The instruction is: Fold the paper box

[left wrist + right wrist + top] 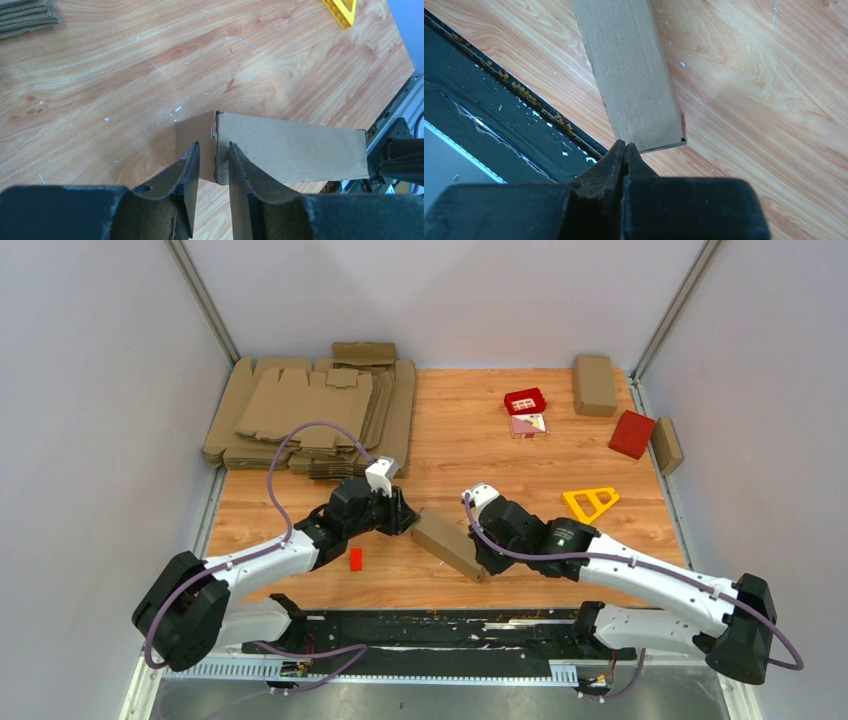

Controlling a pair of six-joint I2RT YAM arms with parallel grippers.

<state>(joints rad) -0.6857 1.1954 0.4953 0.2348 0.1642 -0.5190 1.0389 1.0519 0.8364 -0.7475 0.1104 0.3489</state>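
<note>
- Judging by its shape, the paper box was nearly finished: it already stood as a closed oblong carton, lying on the wooden table between the two arms, near the front edge.
- The left gripper sat at one end of the box, its fingers a little apart with the seam of the end flap between them; whether they actually pinched the cardboard could not be told.
- The right gripper met the opposite end, its fingers pressed together with no gap; it looked to be pushing on or nipping the box's edge, but which one could not be told.
- What probably remained was tucking or pressing home the end flaps; the seam in the left wrist view still showed a thin dark gap.
- A stack of flat cardboard sheets lay at the far left of the table.
- Finished brown cartons sat far right, beside red boxes and a yellow triangular frame.
- A small red block lay near the left arm.
- Plain pale walls enclosed the table on three sides.
</note>
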